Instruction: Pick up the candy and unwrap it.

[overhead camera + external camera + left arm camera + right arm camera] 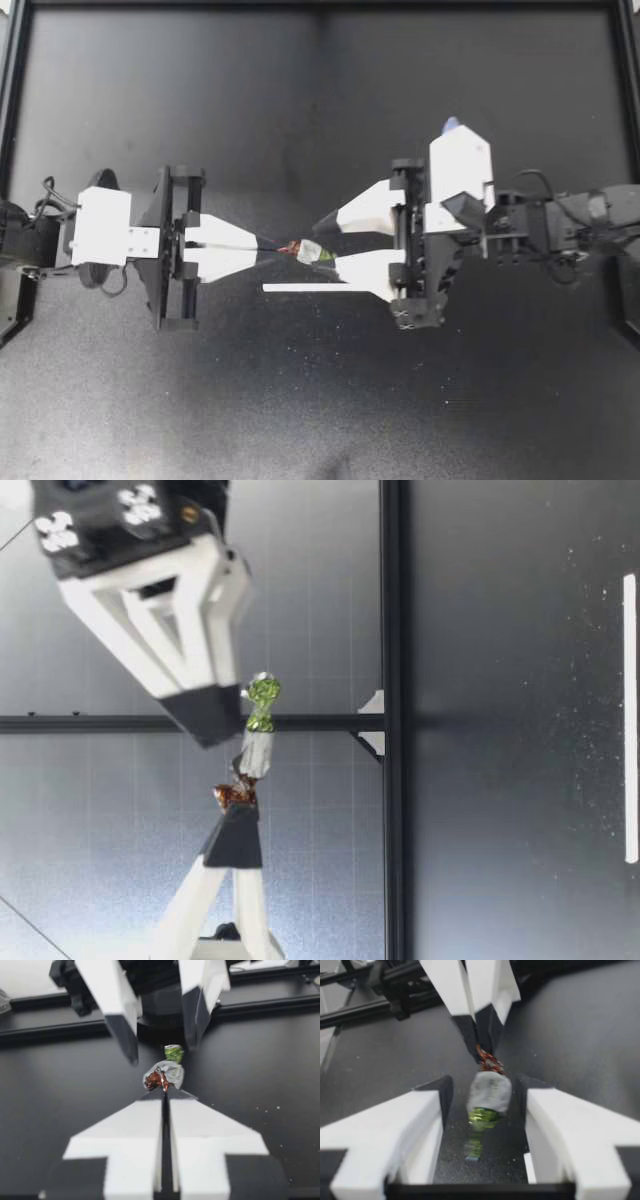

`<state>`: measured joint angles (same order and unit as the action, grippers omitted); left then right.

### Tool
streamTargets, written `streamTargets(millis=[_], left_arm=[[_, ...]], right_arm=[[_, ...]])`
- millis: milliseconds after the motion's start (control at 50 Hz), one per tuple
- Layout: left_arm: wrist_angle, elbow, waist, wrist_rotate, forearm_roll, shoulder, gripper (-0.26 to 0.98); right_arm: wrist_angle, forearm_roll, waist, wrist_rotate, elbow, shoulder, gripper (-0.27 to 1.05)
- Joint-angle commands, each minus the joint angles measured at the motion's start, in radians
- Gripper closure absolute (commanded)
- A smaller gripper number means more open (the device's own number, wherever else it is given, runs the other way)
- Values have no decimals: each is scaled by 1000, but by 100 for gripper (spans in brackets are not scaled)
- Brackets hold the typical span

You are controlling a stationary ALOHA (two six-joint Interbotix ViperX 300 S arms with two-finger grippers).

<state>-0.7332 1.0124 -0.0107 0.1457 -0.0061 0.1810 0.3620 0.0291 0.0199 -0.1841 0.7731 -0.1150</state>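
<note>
While the left gripper (262,246) pinches the candy (308,250) by its red end (289,246), the open right gripper (326,244) should next grip the green end (325,257).

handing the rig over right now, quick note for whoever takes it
Left gripper: shut on the red twisted end of the candy, holding it in the air above the table.
Right gripper: open, one finger on each side of the candy's body, not clamping it; the green twisted end points into it.
Done: candy picked up.
Left: close the right gripper on the green end, then probably pull or twist the ends apart. The wrapper is not yet opened.
</note>
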Motion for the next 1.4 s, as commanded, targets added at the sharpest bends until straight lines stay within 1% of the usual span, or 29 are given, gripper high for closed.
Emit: streamTargets(millis=[0, 220, 360, 420, 500, 660, 760, 840, 1080, 1140, 1220, 1300, 1380], left_arm=[[-12, -23, 0, 6, 12, 23, 89], [-12, -25, 0, 6, 15, 21, 89], [-12, -26, 0, 8, 15, 21, 89], [-12, -26, 2, 6, 15, 21, 89], [-11, -26, 0, 6, 15, 20, 89], [-8, -20, 2, 6, 15, 18, 89], [-5, -17, 2, 6, 15, 15, 89], [0, -14, 2, 6, 15, 15, 89], [9, -3, 2, -12, 14, 14, 87], [9, -2, 0, -12, 12, 15, 84], [14, -2, 0, -15, 12, 14, 76], [21, 0, 2, -31, 11, 14, 62], [35, -6, 2, -66, 6, 14, 40]], right_arm=[[12, 0, 5, -2, -28, 0, 23], [12, 0, 6, -5, -32, 6, 26], [12, 0, 6, -8, -35, 15, 34], [11, 0, 5, -6, -37, 17, 39], [12, -2, 5, -2, -38, 17, 51], [12, -9, 5, -2, -37, 9, 80], [11, -9, 5, -2, -37, 11, 91], [12, -9, 5, 2, -37, 9, 95], [6, -11, 5, 6, -34, 6, 95], [6, -11, 5, 6, -34, 6, 95], [3, -11, 5, 8, -35, 5, 95], [0, -12, 5, 12, -37, 5, 95], [-2, -12, 5, 21, -37, 5, 95]])
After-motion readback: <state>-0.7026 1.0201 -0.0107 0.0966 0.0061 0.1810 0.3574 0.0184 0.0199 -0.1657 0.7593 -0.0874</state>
